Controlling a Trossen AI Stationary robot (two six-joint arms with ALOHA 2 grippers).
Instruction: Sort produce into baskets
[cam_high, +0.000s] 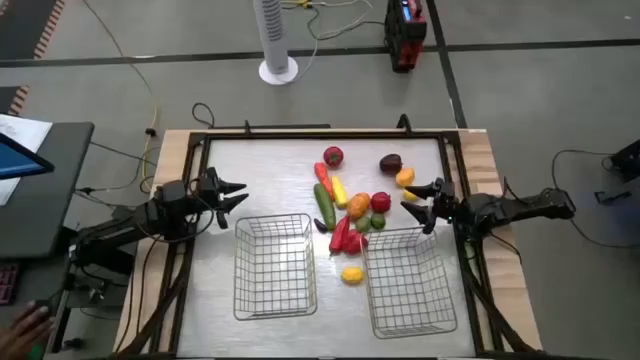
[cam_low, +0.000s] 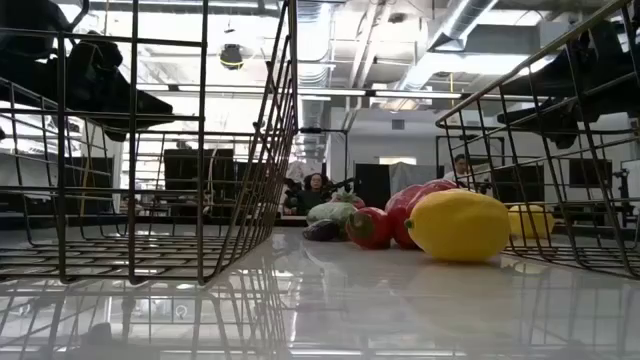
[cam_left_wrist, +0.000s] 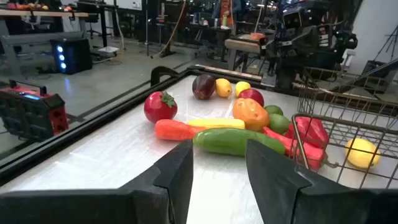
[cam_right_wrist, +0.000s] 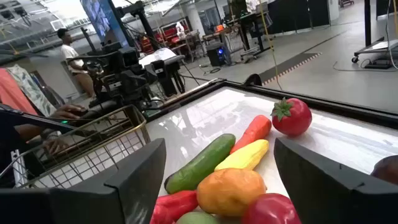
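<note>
Left gripper (cam_high: 232, 194) waits slightly parted, holding nothing; left basket (cam_high: 274, 268) bare. Produce (cam_high: 352, 205) sits clustered between the arms — nothing sorted yet. Right basket (cam_high: 410, 280) bare too; right gripper (cam_high: 420, 198) gapes wide beside the pile.

Two robot arms, both matte black w/ chunky jointed segments, seen from overhead at either side of the counter. Left arm (cam_high: 150, 218) has thin black cables looping off its rear section. Right arm (cam_high: 520, 208) is the same build, rounded dark housings at each joint, dark cable trailing behind. Left gripper (cam_left_wrist: 217, 180) ends in two flat, broad black fingers (cam_left_wrist: 177, 177) w/ smooth angled faces & squared tips. Right gripper (cam_right_wrist: 217, 180) has matching wide black fingers (cam_right_wrist: 140, 180), slab-like, edges bevelled. No screws or markings can be made out
</note>
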